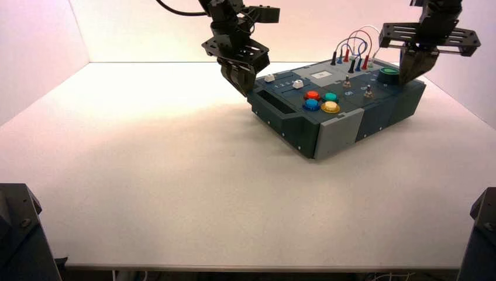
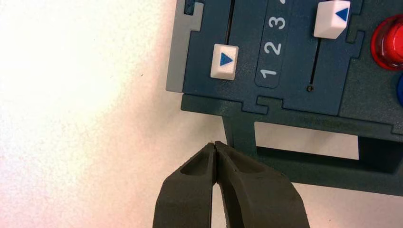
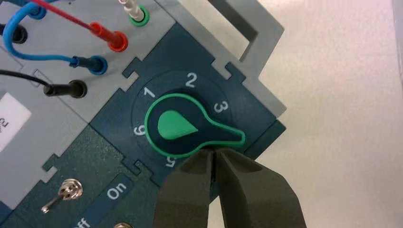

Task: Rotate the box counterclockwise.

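Note:
The dark teal-grey box (image 1: 351, 120) lies turned on the white table at centre right, a light-grey corner panel (image 1: 337, 133) toward me. It bears red, blue, green and yellow buttons (image 1: 320, 101), looped wires (image 1: 354, 50) and a green knob (image 1: 388, 72). My left gripper (image 1: 244, 86) is shut and empty, its tips at the box's left corner by the handle slot (image 2: 304, 145). My right gripper (image 1: 407, 76) is shut and empty at the box's far right edge beside the green knob (image 3: 183, 126), whose pointer sits between 3 and 5.
White walls close the table at the back and sides. Two white sliders with blue arrows (image 2: 224, 61) sit by the numbers 1 2 3. A metal toggle switch (image 3: 64, 194) stands by On and Off lettering. Dark robot bases (image 1: 20, 234) fill the lower corners.

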